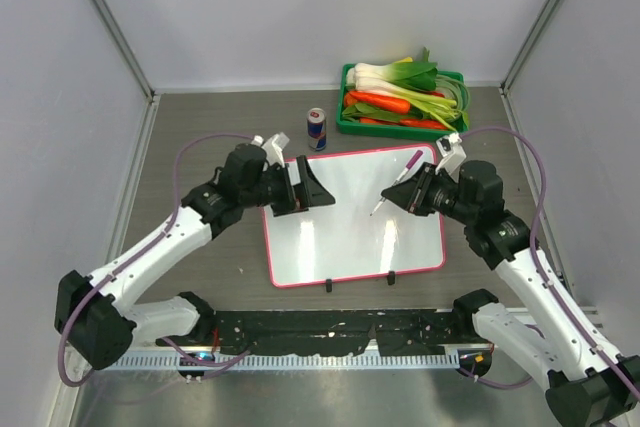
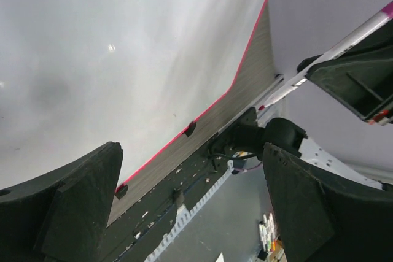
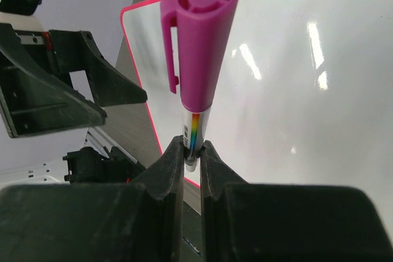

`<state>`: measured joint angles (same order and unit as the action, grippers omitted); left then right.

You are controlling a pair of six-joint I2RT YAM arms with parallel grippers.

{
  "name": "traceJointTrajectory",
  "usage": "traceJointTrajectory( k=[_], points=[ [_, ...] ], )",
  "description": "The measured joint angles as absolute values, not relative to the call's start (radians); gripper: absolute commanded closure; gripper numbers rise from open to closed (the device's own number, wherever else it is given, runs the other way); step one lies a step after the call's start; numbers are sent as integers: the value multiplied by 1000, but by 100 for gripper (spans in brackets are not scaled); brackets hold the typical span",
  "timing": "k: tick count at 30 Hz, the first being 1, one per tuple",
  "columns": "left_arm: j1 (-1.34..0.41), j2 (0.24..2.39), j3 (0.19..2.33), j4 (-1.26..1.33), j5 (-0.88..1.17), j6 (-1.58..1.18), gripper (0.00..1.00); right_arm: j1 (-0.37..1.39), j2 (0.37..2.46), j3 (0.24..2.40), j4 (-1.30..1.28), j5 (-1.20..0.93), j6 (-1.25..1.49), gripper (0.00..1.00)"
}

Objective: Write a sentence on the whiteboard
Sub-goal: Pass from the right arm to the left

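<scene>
The whiteboard (image 1: 340,237) lies flat mid-table, pink-red frame, two black feet on its near edge. Its surface is blank and no sentence shows on it in any view. My right gripper (image 1: 410,193) is shut on a marker (image 1: 393,190) with a white barrel and a pink cap end, held slanted over the board's upper right part, thin end down-left. In the right wrist view the marker (image 3: 199,41) stands up between my shut fingers (image 3: 171,170). My left gripper (image 1: 312,187) is open and empty over the board's upper left edge. The left wrist view shows the board (image 2: 123,59) and the marker (image 2: 344,44).
A green crate (image 1: 348,117) of vegetables stands behind the board at the back right. A small drink can (image 1: 317,128) stands just left of it. A black rail (image 1: 340,332) runs along the near edge. Grey walls close in the sides and back.
</scene>
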<state>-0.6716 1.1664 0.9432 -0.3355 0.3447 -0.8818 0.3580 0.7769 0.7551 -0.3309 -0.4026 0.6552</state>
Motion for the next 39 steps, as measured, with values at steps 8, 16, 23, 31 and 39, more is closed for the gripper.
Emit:
traceJointTrajectory(
  k=[8, 16, 23, 31, 39],
  points=[
    [-389, 1086, 931, -313, 542, -868, 0, 358, 805, 756, -331, -394, 633, 99],
    [-147, 985, 931, -481, 586, -747, 0, 358, 869, 759, -310, -399, 623, 99],
    [-117, 968, 931, -647, 559, -635, 0, 358, 914, 761, -265, -424, 625, 99],
    [-117, 936, 931, -712, 551, -558, 0, 364, 960, 784, -220, -448, 627, 99],
    [-128, 922, 929, -677, 656, -552, 1, 445, 975, 801, -164, -442, 643, 99]
  ],
)
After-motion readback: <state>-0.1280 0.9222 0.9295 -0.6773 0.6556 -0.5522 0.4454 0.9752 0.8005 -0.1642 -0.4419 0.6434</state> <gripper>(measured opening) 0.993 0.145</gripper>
